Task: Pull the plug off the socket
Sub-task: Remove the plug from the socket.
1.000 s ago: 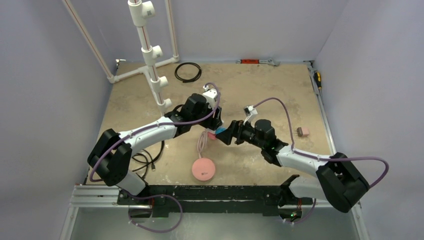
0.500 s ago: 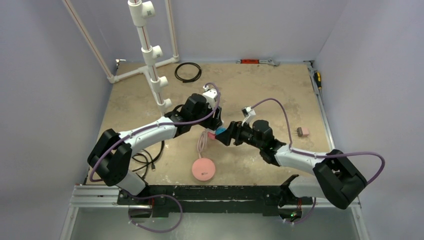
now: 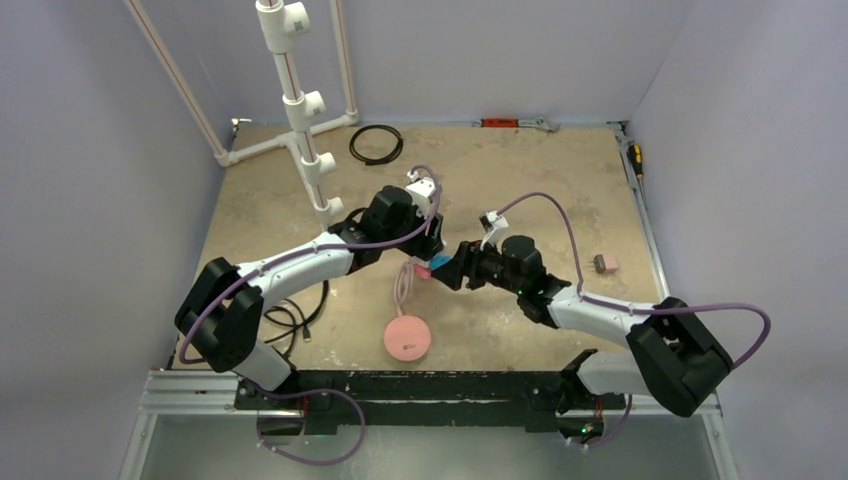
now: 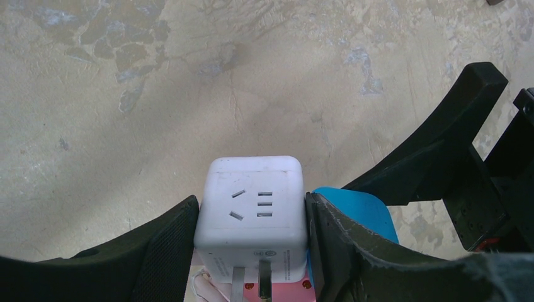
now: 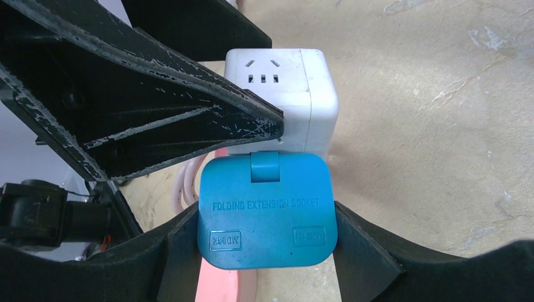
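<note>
The socket [image 4: 252, 201], a white cube with dark slot holes, sits squeezed between the black fingers of my left gripper [image 4: 252, 209], just above the table. Two metal prongs stick out of its near face. A blue plug [image 5: 264, 214] marked "FOLDING EXTENSION SOCKET" is attached to the socket's [image 5: 283, 88] side. My right gripper [image 5: 266, 221] is shut on this plug, one finger pressed to each side. From above, both grippers [image 3: 428, 250] [image 3: 452, 268] meet at the table's middle, hiding the socket, with only a bit of the plug [image 3: 440, 262] showing.
A pink cable [image 5: 189, 179] runs to a flat pink disc [image 3: 407, 338] near the front. A white pipe stand [image 3: 300, 110] rises at back left, with a black cable ring [image 3: 376, 143] behind. Loose black cables [image 3: 295, 318] lie left, and a small pink block [image 3: 604, 264] lies right.
My right gripper's jaws have narrowed onto the plug's sides. The left arm and socket have stayed still.
</note>
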